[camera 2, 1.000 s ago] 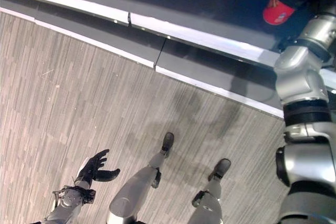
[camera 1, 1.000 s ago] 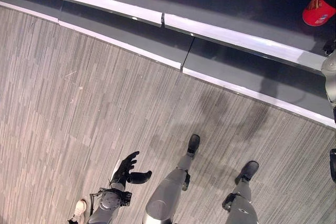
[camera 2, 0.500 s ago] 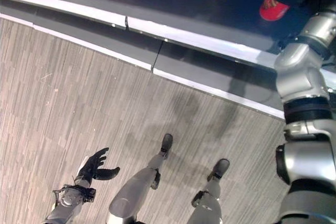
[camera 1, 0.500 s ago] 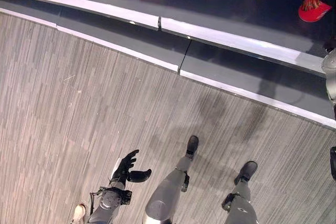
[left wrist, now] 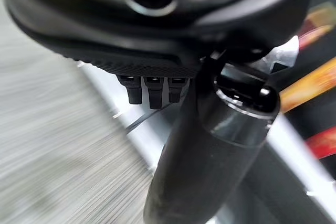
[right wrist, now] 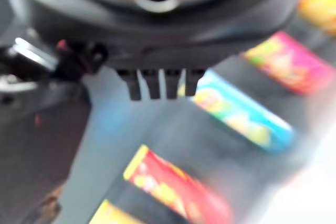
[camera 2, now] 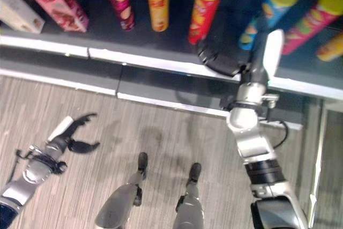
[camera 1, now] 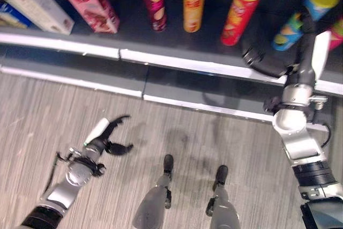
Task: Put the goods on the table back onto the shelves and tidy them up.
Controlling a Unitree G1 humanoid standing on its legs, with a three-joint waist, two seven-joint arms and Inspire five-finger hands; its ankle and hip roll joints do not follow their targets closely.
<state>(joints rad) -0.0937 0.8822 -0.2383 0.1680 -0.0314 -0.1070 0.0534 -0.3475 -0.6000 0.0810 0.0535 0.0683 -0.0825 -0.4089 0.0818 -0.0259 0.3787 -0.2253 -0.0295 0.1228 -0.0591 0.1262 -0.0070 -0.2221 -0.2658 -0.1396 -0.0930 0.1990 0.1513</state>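
Observation:
Several crisp cans stand in a row on the dark shelf: a maroon can [camera 1: 151, 1], an orange can [camera 1: 194, 1], a red can [camera 1: 241, 12] and a blue can [camera 1: 300, 17]. Further right is a pink can [camera 2: 313, 22]. A pink box [camera 1: 88, 1] and a white box [camera 1: 32, 4] stand at the left. My right hand [camera 1: 270, 65] is raised at the shelf's front edge, just before the blue can [right wrist: 241, 114], open and holding nothing. My left hand [camera 1: 110, 138] hangs low over the floor, open and holding nothing.
The shelf has a white front edge [camera 1: 187, 64], with a lower grey ledge [camera 1: 161, 87] beneath it. Grey striped floor [camera 1: 43, 111] spreads in front. There are gaps between the cans on the shelf.
The whole view has swung up toward the shelf. My right hand now shows at the shelf edge by the blue can. My left hand stays open and sits a little higher.

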